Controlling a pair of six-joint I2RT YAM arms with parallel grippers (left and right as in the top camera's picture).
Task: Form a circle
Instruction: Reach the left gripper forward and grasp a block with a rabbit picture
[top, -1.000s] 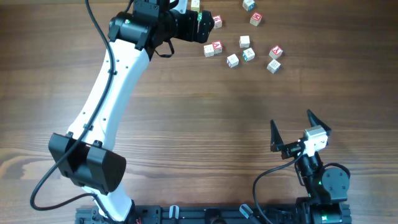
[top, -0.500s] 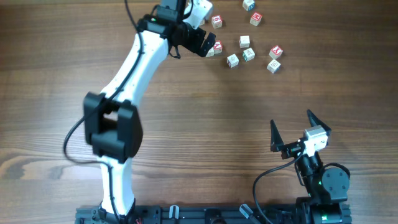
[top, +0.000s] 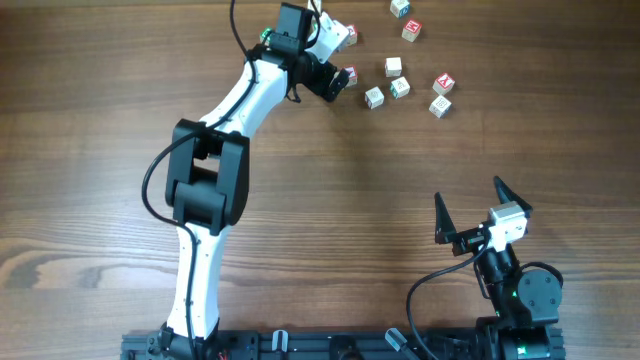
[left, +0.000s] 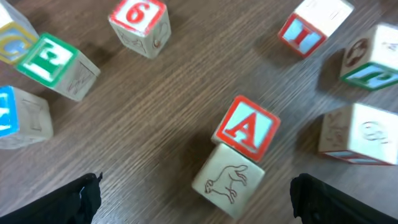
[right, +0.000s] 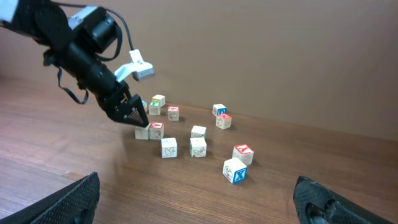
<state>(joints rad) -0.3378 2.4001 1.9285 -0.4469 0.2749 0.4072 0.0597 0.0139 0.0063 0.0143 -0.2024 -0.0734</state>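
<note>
My left hand (top: 337, 84) spreads wide, the red A cube (left: 247, 127) just ahead between its fingers; my right hand (top: 468, 192), well apart, gapes wide too.

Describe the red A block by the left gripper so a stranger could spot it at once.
Follow the left arm to the scattered blocks at the far edge of the table. Ahead of the open left gripper sits the block with a red A on top. It touches a pale block bearing a four-legged animal drawing.
</note>
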